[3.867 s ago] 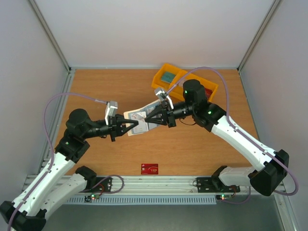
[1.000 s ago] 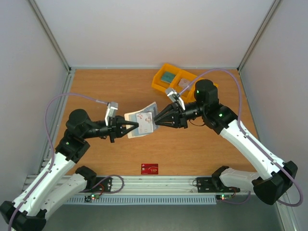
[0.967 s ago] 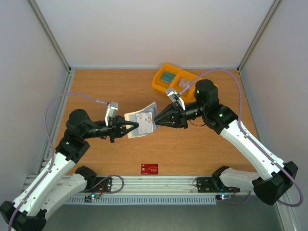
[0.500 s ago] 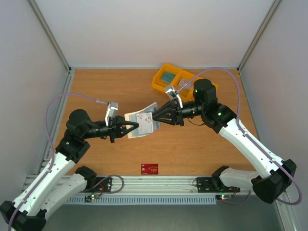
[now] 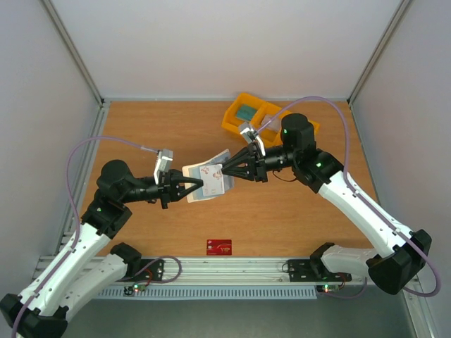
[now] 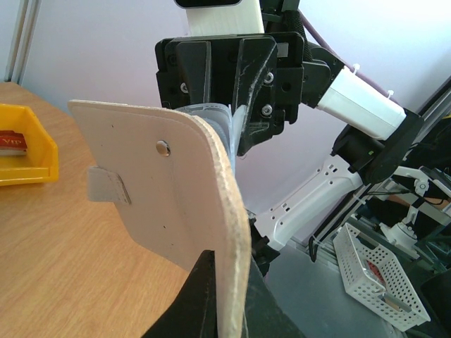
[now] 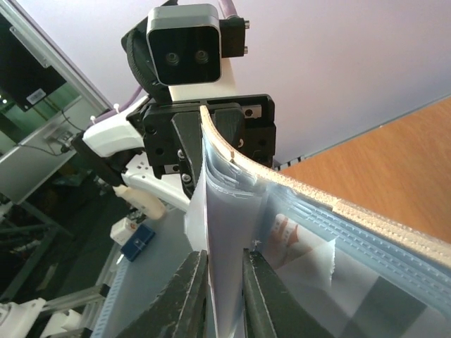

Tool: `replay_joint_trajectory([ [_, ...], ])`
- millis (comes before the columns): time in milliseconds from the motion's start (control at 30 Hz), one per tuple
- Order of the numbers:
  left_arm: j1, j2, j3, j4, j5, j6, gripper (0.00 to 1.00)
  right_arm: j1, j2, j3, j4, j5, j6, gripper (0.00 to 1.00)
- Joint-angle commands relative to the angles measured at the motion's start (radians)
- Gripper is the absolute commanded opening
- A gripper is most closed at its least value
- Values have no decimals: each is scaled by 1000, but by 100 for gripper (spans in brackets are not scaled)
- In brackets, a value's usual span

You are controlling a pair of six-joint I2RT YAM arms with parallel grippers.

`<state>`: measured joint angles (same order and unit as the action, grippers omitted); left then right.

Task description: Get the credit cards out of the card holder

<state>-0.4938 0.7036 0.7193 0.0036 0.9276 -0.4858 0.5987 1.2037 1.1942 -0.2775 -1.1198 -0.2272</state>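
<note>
Left wrist: red card [image 6: 13,141] in yellow bin [image 6: 32,165]

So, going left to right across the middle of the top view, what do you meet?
left gripper → card holder → right gripper. The yellow bin and the loose red card overlap these sideways, so they are left out.

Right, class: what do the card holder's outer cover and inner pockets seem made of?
Card holder cover: probably faux leather, matte cream, with a rough fibrous cut edge. Inner pockets: clear, glossy plastic film; a printed credit card shows through.
</note>
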Motion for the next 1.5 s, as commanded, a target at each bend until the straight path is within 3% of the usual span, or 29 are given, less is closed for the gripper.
replay_joint_trajectory([
  [0,3,-6,10,59,5,10,0,9,8,28,11,-18,8,14],
  [167,2,-4,9,59,7,10,0,17,23,34,14,10,16,7],
  [400,1,-3,12,55,4,12,0,47,36,38,12,-4,0,10],
  [533,1,-6,8,55,-1,11,0,51,26,35,13,-24,2,1],
  [667,1,-12,9,41,-13,4,0,42,-10,40,-68,17,-62,1],
  [767,1,-19,6,39,-16,-5,0,-5,-34,39,-161,59,-113,1],
  [1067,1,-31,-1,28,-29,-11,0,-116,-83,31,-229,42,-134,1],
  [1200,3,-52,-9,-62,-115,24,0,-230,-115,40,-215,46,-67,1],
  [1333,14,-88,-53,-181,-345,49,0,-380,-102,40,-125,275,189,1],
  [1467,44,-127,-124,-211,-455,19,0,-400,37,49,-121,624,401,1],
])
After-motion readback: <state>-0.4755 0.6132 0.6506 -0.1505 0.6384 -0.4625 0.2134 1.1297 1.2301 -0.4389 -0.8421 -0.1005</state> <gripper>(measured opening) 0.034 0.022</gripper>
